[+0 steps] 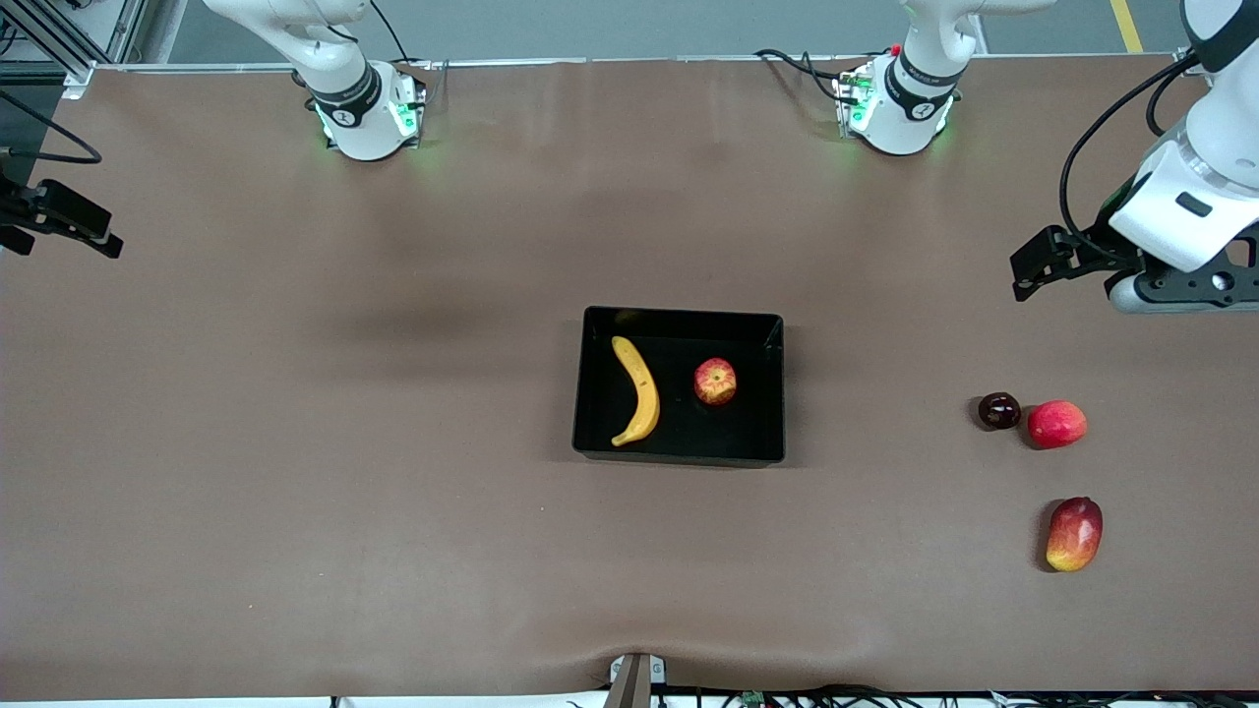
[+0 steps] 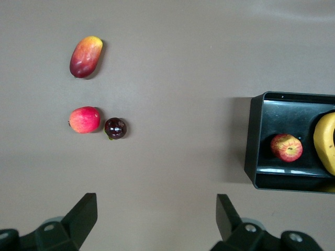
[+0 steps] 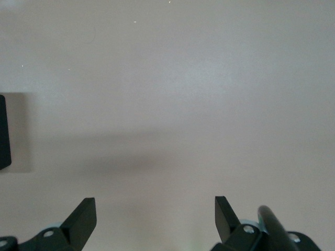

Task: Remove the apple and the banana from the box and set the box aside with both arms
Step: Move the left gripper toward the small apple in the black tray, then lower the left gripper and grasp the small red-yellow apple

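box: mid-table, holding banana and apple side by side.
left gripper: spread wide, empty, waiting above its table end.
right gripper: also spread, empty.
risk: the round apple may roll from a pinch.

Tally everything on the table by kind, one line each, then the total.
banana: 1, in the box
apple: 1, in the box
box: 1
pinkish-red round fruit: 1
dark round fruit: 1
mango-like fruit: 1
Total: 6
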